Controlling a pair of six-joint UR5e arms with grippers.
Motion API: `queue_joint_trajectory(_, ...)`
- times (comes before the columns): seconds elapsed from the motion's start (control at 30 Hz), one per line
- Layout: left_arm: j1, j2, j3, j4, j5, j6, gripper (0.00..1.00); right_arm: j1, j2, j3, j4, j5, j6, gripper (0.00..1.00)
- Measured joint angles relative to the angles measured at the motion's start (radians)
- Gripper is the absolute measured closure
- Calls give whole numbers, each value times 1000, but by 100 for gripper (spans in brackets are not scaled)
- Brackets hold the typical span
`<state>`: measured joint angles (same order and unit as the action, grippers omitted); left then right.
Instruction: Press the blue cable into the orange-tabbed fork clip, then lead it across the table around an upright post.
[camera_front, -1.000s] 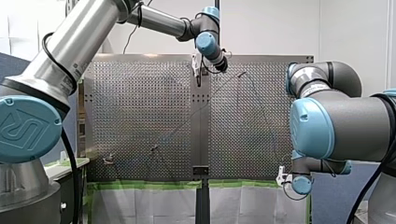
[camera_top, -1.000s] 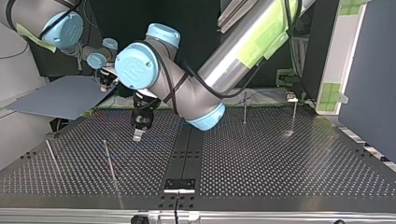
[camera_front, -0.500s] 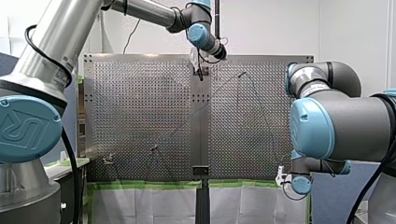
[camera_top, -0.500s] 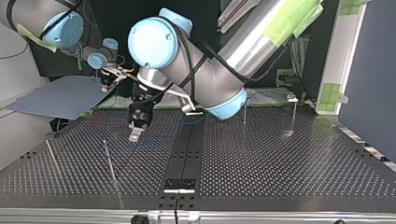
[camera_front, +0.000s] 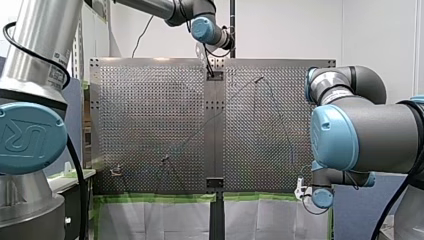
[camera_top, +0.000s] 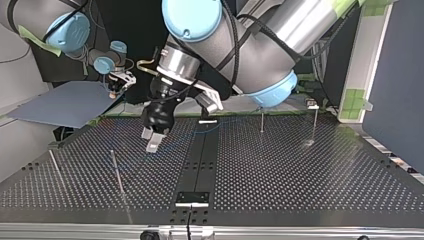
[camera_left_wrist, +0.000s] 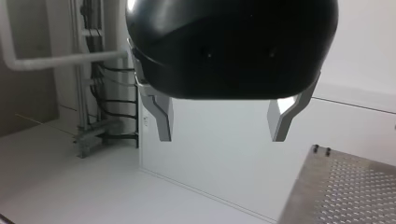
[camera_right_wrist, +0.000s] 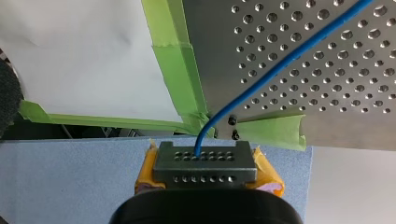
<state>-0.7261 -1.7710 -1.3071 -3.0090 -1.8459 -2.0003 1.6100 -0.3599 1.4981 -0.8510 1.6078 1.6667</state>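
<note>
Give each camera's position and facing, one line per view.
Front view: behind the arms, facing over the perforated table; both arms show.
Top view: across the table, facing the arms; left tool above it.
Left wrist view: along the open left tool, toward a white wall.
Right wrist view: along the right tool, shut on the blue cable.
Shared: the table, in all four.

The perforated metal bench (camera_front: 150, 110) has a black strip (camera_top: 200, 160) down its middle, with a black bracket (camera_top: 192, 198) at the top view's near edge. Green tape (camera_front: 150, 198) lines one bench edge, above white sheeting (camera_front: 150, 222). A blue-grey board (camera_top: 65, 102) lies off the bench corner at the top view's left. Black cables (camera_left_wrist: 100, 100) and a white pipe (camera_left_wrist: 60, 59) show in the left wrist view.
</note>
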Motion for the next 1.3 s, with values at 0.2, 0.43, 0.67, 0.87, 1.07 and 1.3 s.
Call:
queue_joint_trajectory(0.2, 0, 53, -54, 53, -5, 2, 0, 0, 0, 0, 0, 0, -1, 100)
queue_joint_trajectory(0.43, 1, 117, -117, 117, -6, 3, 0, 0, 0, 0, 0, 0, -1, 100)
queue_joint_trajectory(0.67, 1, 137, -185, 184, -6, -5, 0, 2, 0, 0, 0, -1, -1, 100)
queue_joint_trajectory(0.87, 0, 138, -245, 245, -23, -11, 0, 3, 0, 0, 0, -1, 0, 100)
queue_joint_trajectory(1.07, 1, 136, -305, 305, -49, -13, 0, 3, 0, 0, 0, -5, 0, 100)
queue_joint_trajectory(1.3, 0, 135, -374, 374, -111, 0, 0, 3, 0, 0, 0, -9, -1, 100)
